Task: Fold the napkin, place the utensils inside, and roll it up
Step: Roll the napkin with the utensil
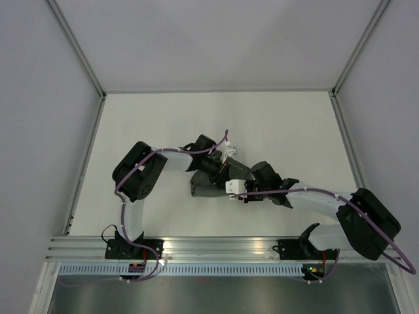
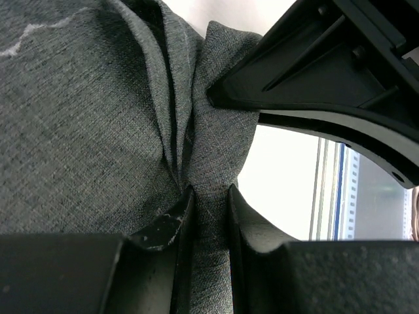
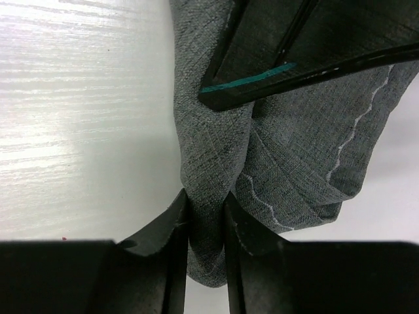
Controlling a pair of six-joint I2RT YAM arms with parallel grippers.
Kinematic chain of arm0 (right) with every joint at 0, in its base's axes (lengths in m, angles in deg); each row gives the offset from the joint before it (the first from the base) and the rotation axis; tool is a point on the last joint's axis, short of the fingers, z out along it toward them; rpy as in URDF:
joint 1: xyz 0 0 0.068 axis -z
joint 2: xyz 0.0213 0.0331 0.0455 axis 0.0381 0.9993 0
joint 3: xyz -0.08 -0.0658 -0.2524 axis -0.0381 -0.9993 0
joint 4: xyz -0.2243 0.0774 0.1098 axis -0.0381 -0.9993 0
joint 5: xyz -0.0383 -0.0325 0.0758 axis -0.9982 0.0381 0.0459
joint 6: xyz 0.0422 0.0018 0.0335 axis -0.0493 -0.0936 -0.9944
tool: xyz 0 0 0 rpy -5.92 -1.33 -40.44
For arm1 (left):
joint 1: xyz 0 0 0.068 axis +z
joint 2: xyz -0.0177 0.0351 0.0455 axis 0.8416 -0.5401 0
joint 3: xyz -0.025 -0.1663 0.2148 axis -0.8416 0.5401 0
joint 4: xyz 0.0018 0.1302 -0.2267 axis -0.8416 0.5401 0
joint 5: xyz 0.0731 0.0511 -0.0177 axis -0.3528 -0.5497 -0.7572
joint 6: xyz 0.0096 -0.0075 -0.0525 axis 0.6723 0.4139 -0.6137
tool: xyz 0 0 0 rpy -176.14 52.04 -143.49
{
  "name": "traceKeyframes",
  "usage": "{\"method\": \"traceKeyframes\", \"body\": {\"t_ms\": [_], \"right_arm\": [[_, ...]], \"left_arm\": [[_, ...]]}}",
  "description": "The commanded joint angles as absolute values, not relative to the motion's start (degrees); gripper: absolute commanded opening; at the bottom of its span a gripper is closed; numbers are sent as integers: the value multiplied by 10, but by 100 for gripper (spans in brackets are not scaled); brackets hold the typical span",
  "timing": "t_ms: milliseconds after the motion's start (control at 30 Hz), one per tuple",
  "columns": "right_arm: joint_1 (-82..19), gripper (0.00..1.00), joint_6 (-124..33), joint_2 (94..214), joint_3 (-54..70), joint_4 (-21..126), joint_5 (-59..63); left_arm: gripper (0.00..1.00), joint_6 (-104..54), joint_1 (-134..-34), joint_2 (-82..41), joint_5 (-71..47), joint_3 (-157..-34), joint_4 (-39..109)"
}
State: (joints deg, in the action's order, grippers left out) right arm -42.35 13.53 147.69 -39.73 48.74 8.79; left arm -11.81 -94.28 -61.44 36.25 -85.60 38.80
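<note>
Left gripper (image 2: pixel 208 212), seen from its own wrist camera: I have its two fingers drawn narrow on a bunched ridge of the napkin (image 2: pixel 78 131), the grey cloth squeezed between them and fanning upward in deep pleats. The black fingers of the right gripper (image 2: pixel 314 85) cross the upper right of this view, one tip touching the same ridge higher up. Bare white table (image 2: pixel 281 176) shows just beside the cloth.

From the right wrist camera, I see the right gripper likewise closed to a narrow gap on a fold of the napkin, cloth pinched between its fingers. The napkin hangs in loose folds to the right, a pale stitched line (image 3: pixel 353 124) running along its hem. A left finger slants across the top, a teal strip (image 3: pixel 249 80) along its edge; what that strip is I cannot tell.

From the top camera, both arms meet at mid-table, their wrists close together over the napkin, which lies crumpled in a small dark heap beneath and between them.
</note>
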Motion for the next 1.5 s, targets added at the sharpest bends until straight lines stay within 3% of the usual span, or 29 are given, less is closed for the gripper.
{"method": "traceKeyframes", "body": {"t_ms": [0,133,333,567,1000,1267,1467], "right_arm": [[-427,27,133,1506,-367,439,62],[-426,23,108,1542,-313,337,70],[-426,20,69,1598,-245,217,107],[-416,18,53,1682,-157,89,192],[-337,18,114,1956,109,-135,309],[-300,19,148,2077,233,-216,331],[-285,18,156,2112,279,-245,328]], "left_arm": [[28,-115,-941,-590,288,-851,451],[42,-123,-939,-531,219,-868,451],[50,-155,-937,-442,60,-900,442],[54,-198,-930,-320,-137,-899,415],[56,-176,-954,-135,-228,-784,336],[57,-72,-1084,-135,-341,-700,301],[58,-24,-1185,-213,-401,-673,281]]}}
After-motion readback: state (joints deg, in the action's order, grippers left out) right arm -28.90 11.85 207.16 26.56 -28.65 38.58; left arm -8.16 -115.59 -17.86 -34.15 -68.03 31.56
